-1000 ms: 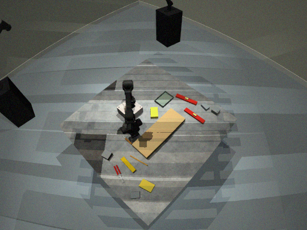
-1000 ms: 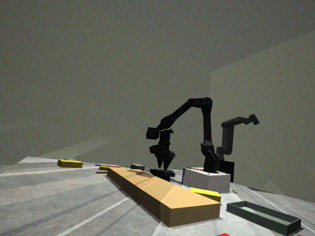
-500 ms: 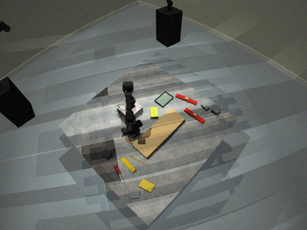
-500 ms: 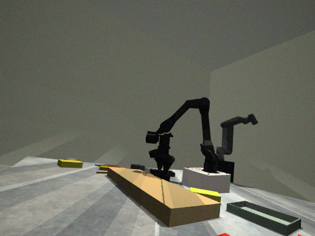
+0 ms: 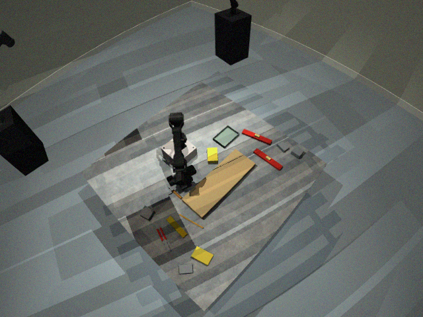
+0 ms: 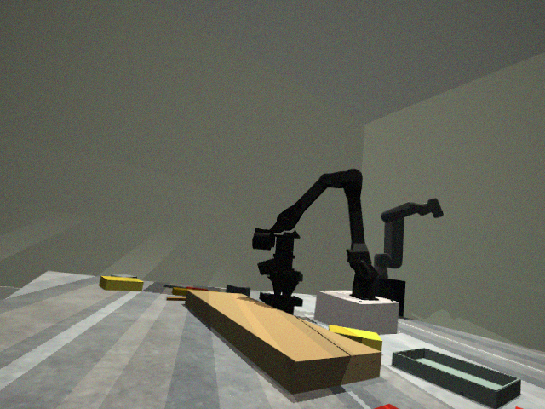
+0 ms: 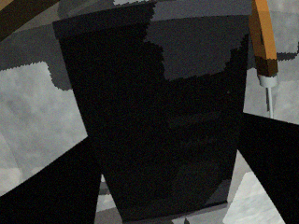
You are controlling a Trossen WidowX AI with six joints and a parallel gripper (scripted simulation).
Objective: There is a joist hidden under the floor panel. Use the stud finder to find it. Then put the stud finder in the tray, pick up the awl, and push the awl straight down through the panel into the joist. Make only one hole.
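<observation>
Though the dark stud finder [image 7: 156,106] fills the wrist view, its lower end is lost in shadow and the fingertips are cut off at both sides. The arm bends over from its white base [image 6: 387,314] with the gripper [image 6: 281,303] pointing straight down, clamped on the stud finder, which sits low at the floor just beside the tan floor panel [image 5: 218,182]. The orange-handled awl [image 7: 258,19] lies close alongside. The tray [image 5: 225,136] lies well apart, past the panel's far end.

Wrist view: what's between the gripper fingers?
The dark stud finder, clamped in the gripper. The orange-handled awl lies outside the fingers, beside it. Clearest in the wrist view.
</observation>
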